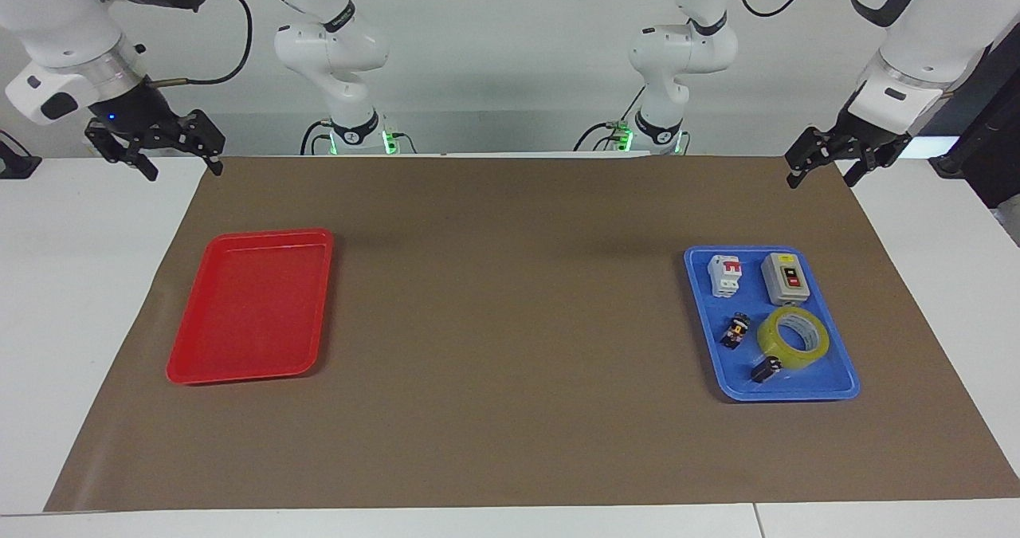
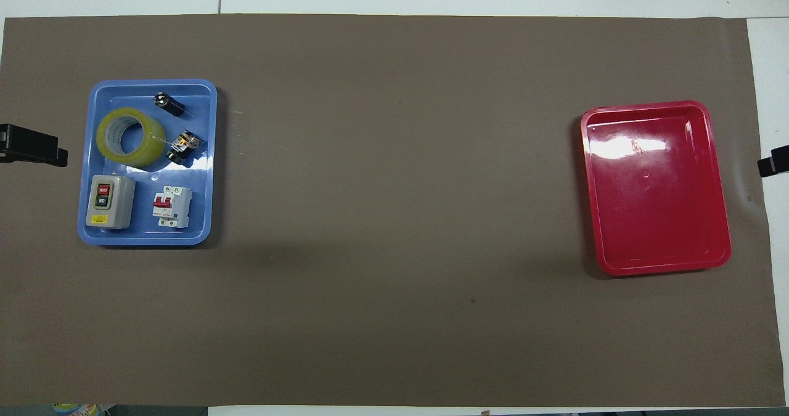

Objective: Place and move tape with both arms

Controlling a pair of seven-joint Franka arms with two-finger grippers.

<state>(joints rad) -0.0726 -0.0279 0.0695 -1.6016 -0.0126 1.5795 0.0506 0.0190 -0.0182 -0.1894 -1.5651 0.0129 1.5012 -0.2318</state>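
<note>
The tape (image 1: 794,337), a yellow translucent roll with a whitish core, lies flat in the blue tray (image 1: 797,395) at the left arm's end of the table. It also shows in the overhead view (image 2: 130,137). My left gripper (image 1: 819,178) is open and empty. It hangs raised over the brown mat's edge at that end, apart from the tray; only its tip shows in the overhead view (image 2: 34,148). My right gripper (image 1: 184,171) is open and empty. It is raised over the mat's edge at the right arm's end, where that arm waits.
The blue tray (image 2: 145,241) also holds a grey switch box (image 1: 785,277), a white and red breaker (image 1: 725,275) and two small dark parts (image 1: 735,331) beside the tape. A red tray (image 1: 251,307) lies at the right arm's end. A brown mat (image 1: 510,323) covers the table.
</note>
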